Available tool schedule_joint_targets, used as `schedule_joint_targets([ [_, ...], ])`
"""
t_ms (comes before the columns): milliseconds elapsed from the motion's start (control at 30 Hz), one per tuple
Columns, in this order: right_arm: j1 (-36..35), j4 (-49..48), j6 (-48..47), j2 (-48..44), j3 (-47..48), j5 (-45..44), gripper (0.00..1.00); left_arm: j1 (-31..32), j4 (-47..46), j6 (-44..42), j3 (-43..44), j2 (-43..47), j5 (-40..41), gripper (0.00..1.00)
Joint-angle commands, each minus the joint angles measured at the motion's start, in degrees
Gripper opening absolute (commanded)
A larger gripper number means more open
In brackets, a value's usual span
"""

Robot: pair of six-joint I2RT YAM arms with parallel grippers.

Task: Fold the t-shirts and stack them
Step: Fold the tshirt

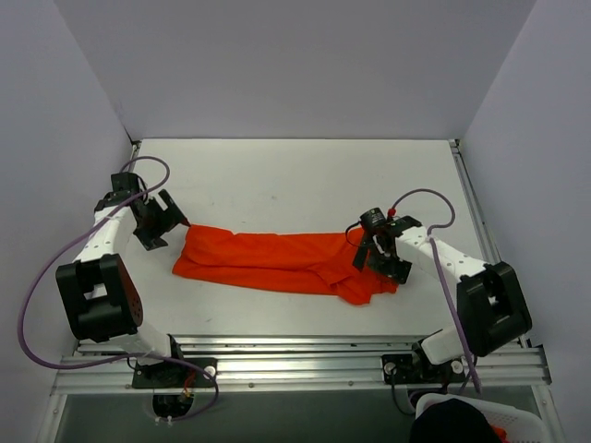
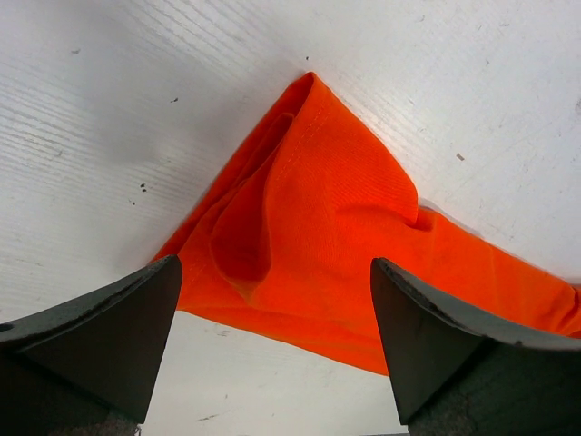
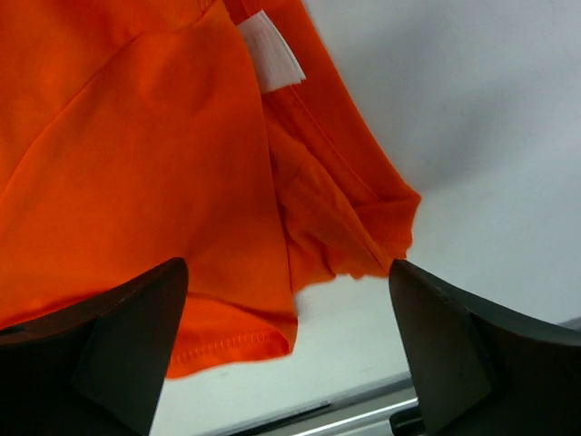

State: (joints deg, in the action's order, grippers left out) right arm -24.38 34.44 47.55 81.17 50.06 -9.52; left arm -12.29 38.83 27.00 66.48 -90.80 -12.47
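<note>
White bench (image 1: 295, 175), near edge: a t-shirt (image 1: 277, 258), likely limp and light. Your left gripper (image 2: 274, 268) and right gripper (image 3: 289, 265) gape at its ends; pinch the corners there.

This is looking like a robot lab: plain walls (image 1: 295, 65) are closing in a white table (image 1: 295, 175), and metal rails (image 1: 305, 355) are running along its near edge.

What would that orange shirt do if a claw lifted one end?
The shirt would probably droop, since it lies in soft folds. It looks thin, so likely light. Pushed, it would probably bunch rather than slide flat.
</note>
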Motion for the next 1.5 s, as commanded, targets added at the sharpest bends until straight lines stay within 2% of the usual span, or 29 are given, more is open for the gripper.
schedule_joint_targets([
  [0,0.9,-3.3,-1.2,5.0,1.5,-2.9,0.85,-0.4,0.0,0.2,2.3,2.6,-2.4,0.94],
  [67,1.9,-3.9,-1.4,9.1,2.7,-2.8,0.77,-0.4,0.3,0.1,1.8,3.1,-3.4,0.94],
  [100,2.2,-4.5,-1.5,10.3,3.2,-2.5,0.67,-0.4,0.5,0.0,1.6,3.6,-3.8,0.95],
  [167,2.8,-5.3,-1.6,13.3,4.8,-2.3,0.52,-0.4,0.9,-0.2,0.9,4.1,-4.1,0.95],
  [200,3.1,-5.9,-1.8,14.3,5.1,-1.5,0.30,-0.4,1.0,-0.4,0.6,4.5,-4.1,0.95],
  [300,4.1,-7.3,-2.3,18.1,7.1,-0.6,0.00,-0.4,1.8,-1.0,0.4,5.4,-3.9,0.95],
  [400,4.8,-8.8,-3.5,22.3,10.0,-0.1,0.00,-0.4,3.1,-1.0,0.7,5.6,-4.1,0.95],
  [500,5.7,-10.2,-6.2,28.3,18.1,-0.3,0.00,-0.4,2.9,-0.1,-0.1,6.6,-4.9,0.95],
  [600,6.4,-11.8,-9.7,40.1,31.5,0.6,0.00,-0.4,2.1,0.4,-1.4,8.4,-5.5,0.95],
  [633,6.5,-12.5,-10.7,42.7,39.7,1.5,0.00,-0.4,1.7,0.5,-2.1,8.6,-5.9,0.95],
  [700,6.5,-13.5,-11.8,48.4,49.6,4.4,0.00,-0.4,1.8,0.9,-2.1,8.6,-6.3,0.95],
  [733,6.4,-14.0,-12.0,54.6,55.1,6.0,0.00,-0.4,1.8,0.9,-2.1,8.4,-6.5,0.95],
  [767,6.2,-15.1,-12.0,57.8,67.1,9.8,0.00,-0.4,1.9,1.1,-1.5,8.1,-6.9,0.95],
  [800,6.0,-15.6,-12.1,60.7,73.7,13.0,0.01,-0.4,1.8,1.2,-1.2,7.7,-7.0,0.95],
  [833,5.6,-16.8,-12.0,65.9,79.9,15.6,0.12,-0.4,1.6,1.3,-0.9,7.4,-7.2,0.95],
  [867,5.2,-19.4,-11.8,68.1,89.8,17.7,0.34,-0.4,1.5,1.6,-0.2,7.2,-7.5,0.95],
  [900,5.0,-20.4,-10.6,69.3,93.4,18.0,0.99,-0.4,1.2,1.6,0.1,6.8,-7.7,0.95],
  [967,4.9,-25.9,-9.1,69.0,95.6,18.2,1.00,-0.4,0.3,1.6,0.8,6.3,-7.9,0.95],
  [1100,6.0,-27.6,-6.7,59.0,86.2,14.4,1.00,-0.4,0.8,1.3,3.9,4.8,-8.6,0.95],
  [1200,5.7,-24.9,-6.9,42.7,68.1,5.9,1.00,-0.4,1.6,0.9,7.6,3.9,-9.1,0.95],
  [1333,2.8,-21.4,-6.2,27.2,53.3,-3.2,1.00,-0.4,0.6,2.4,8.6,2.7,-10.5,0.95],
  [1467,-3.2,-12.1,1.6,18.5,45.8,-5.2,1.00,-0.1,-3.0,5.4,6.0,3.3,-11.3,0.95],
])
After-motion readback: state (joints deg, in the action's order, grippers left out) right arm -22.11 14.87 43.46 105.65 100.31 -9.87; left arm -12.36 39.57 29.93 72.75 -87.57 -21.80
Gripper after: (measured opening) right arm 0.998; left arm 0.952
